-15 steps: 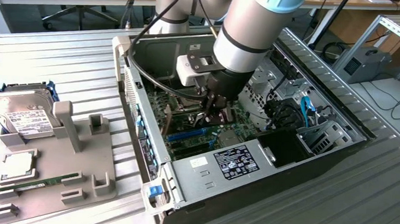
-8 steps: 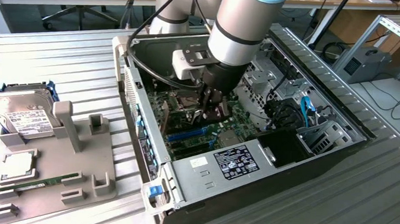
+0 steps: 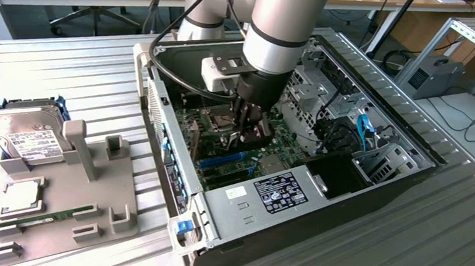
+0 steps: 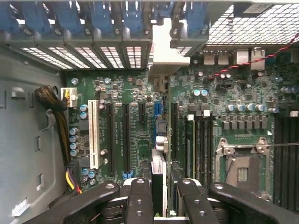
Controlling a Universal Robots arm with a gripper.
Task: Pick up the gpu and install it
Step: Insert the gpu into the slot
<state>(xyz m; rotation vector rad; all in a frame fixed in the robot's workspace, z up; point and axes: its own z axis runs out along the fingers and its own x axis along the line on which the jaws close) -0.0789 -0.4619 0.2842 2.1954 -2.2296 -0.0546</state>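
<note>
1. Exterior view: the black gripper [image 3: 250,131] on the grey arm is reaching down inside the open black computer case [image 3: 383,173], over the green motherboard [image 3: 220,147]. The grey parts tray [image 3: 93,192] is sitting on the ribbed metal table [image 3: 75,80].
2. Wrist view: the gripper [image 4: 164,196] is standing half-closed, its fingers [image 4: 139,200] clamping the thin green-and-black gpu [image 4: 159,172] edge-on above the motherboard slots [image 4: 126,135].

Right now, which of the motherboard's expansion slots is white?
The long slot farthest from the CPU socket; the other slots are black or blue.
</note>
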